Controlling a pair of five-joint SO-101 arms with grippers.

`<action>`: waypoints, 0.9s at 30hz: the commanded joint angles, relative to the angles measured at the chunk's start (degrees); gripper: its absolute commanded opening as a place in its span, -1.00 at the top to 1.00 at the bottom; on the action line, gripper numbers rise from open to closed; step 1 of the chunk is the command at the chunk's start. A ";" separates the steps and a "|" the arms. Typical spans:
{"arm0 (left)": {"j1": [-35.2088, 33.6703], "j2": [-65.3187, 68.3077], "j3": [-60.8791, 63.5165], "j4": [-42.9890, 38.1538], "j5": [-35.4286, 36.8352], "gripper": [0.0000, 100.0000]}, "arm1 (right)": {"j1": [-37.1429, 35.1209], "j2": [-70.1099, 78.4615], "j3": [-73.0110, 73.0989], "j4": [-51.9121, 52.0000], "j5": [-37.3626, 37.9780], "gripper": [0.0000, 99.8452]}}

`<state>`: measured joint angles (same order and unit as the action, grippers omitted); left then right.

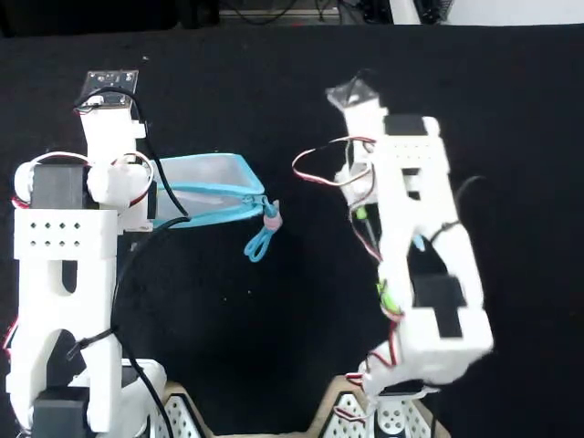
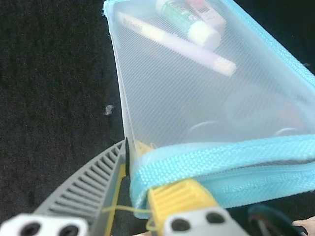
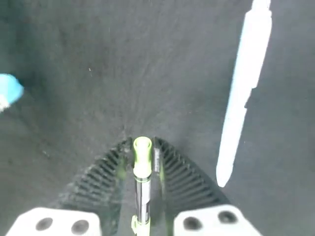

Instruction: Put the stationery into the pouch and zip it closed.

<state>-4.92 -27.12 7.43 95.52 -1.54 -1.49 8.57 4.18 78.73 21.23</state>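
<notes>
Pouch [image 2: 197,113]: translucent ribbed plastic edged in cyan, clamped at one corner by the left pincer [image 2: 134,155]. The rest of the pouch stretches away from the fingertips over the black worktop [image 1: 274,347].

Zip band [image 2: 221,152]: a cyan woven strip running from the clamped corner across the pouch edge nearest the pincer. Whether the zip is fully drawn cannot be told.

Contents, seen through the pouch wall at the end far from the left pincer:
- a long pale pen [image 2: 182,46] lying slantwise;
- a green-and-white tube [image 2: 189,22] beside it;
- a pink-and-white block [image 2: 209,12] touching the tube.

Left pincer: closed on the pouch corner, with the grey ribbed finger [image 2: 93,182] on one face and the yellow finger [image 2: 179,199] on the other.

Pull cord [image 1: 259,243]: a cyan loop hanging from the pouch corner opposite the left arm, with a pink bead [image 1: 272,219] at its root. It lies on the worktop between the two arms.

Right pincer [image 3: 141,157]: closed on a slim green-capped pen [image 3: 141,150]. The cap juts just past the dark ribbed fingers [image 3: 177,177], which press it from both sides. This pincer is well apart from the pouch.

White pen [image 3: 241,98]: on the worktop ahead of the right pincer and off to one side, clear of its fingertips.

Blue object [image 3: 9,91]: at the frame edge, far to the other side of the right pincer; too blurred to identify.
</notes>
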 commanded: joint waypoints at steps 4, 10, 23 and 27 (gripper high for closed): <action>0.04 0.53 0.84 0.00 0.70 0.94 | -0.62 -15.60 2.15 0.53 -7.56 0.98; 0.04 0.53 0.84 0.09 0.70 0.94 | -0.62 -21.58 2.42 0.88 -13.89 0.98; 0.04 0.53 0.84 0.00 0.70 0.94 | -9.93 -42.51 2.51 5.10 -16.18 0.98; 0.04 0.53 0.84 0.09 0.70 0.94 | -14.77 -47.25 2.51 5.01 -16.18 0.98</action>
<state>-4.92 -27.12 7.43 95.52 -1.54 -11.69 -32.84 6.99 83.56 6.11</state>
